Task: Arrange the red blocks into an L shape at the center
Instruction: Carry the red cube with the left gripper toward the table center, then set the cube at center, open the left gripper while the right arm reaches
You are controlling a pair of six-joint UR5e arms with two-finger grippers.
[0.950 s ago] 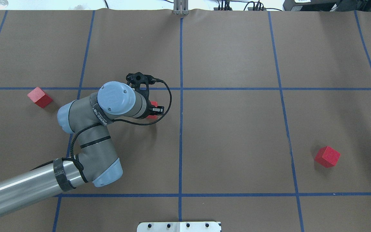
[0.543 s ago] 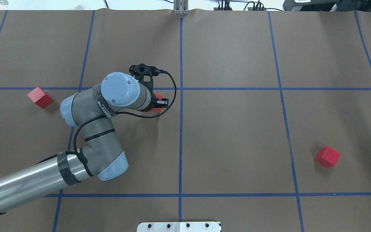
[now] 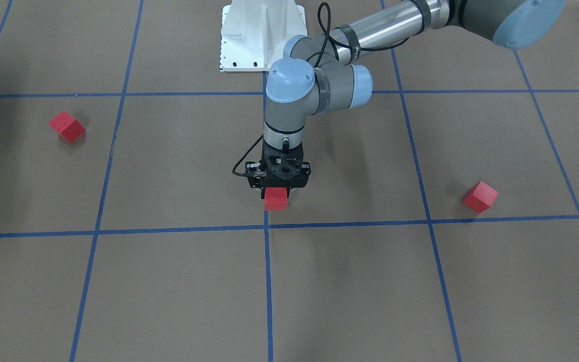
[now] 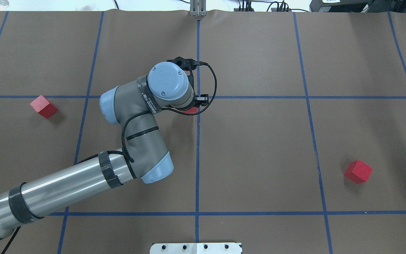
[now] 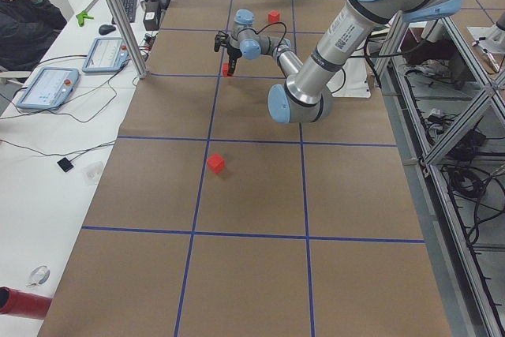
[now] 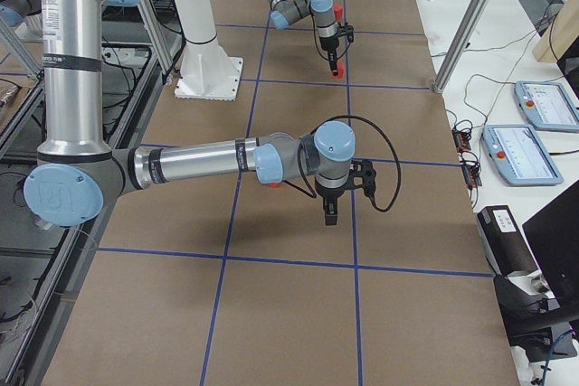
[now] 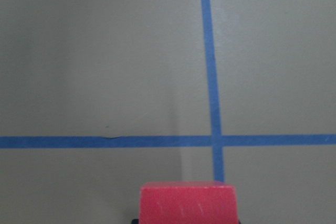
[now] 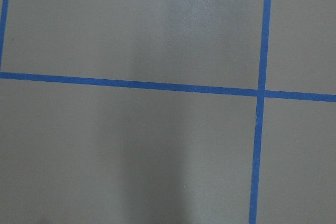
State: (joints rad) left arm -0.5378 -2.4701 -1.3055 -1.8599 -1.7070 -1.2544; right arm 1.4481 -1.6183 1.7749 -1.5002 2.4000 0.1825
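Now, held red cube (image 3: 275,199), matte, perhaps speckled

The held block (image 3: 275,200) sits in the left gripper (image 3: 276,191) near the centre crossing (image 3: 266,227) — left block (image 4: 43,106) and right block (image 4: 358,171) lie far out either side.

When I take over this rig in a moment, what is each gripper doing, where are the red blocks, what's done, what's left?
Left gripper: shut on a red block, beside the center crossing; whether it touches the floor is unclear.
Right gripper: above the floor; open or shut cannot be told.
The left-side block and the right-side block lie loose, far from the crossing.
Done: nothing placed. Left: set this block down, bring the other two, form the L.
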